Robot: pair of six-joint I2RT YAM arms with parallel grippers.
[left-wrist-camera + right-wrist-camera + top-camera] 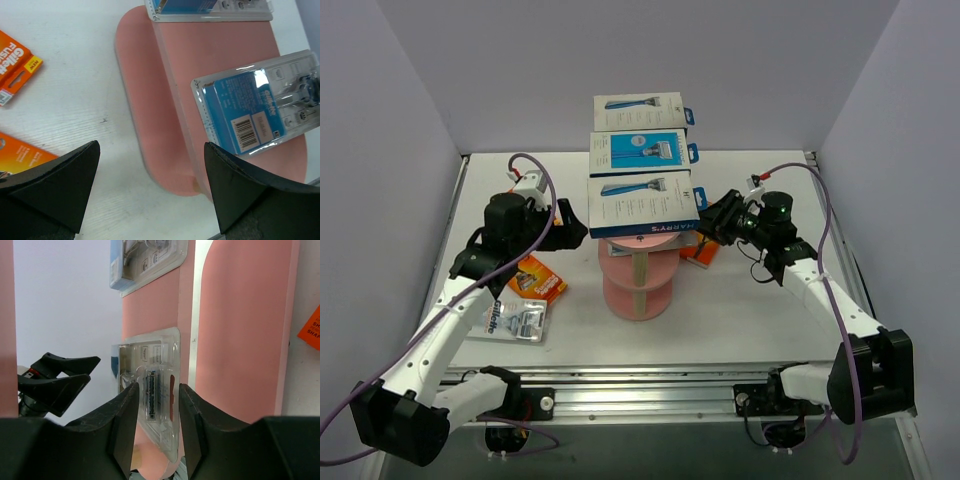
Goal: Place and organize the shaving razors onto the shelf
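Three razor packs (638, 150) line the shelf (638, 290), right gripper (708, 225) jaws narrowly parted astride the near-end pack (643, 205) (left gripper (577, 231) gaping, empty), so best withdraw straight, no nudging it.

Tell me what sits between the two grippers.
The nearest white razor box, atop the pink shelf, lies between left gripper and right gripper; overhead view.

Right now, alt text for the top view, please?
Three razor packs lie in a row atop the pink shelf. The left gripper and right gripper, both open, flank the nearest pack. An orange pack and a clear pack lie on the table, left.
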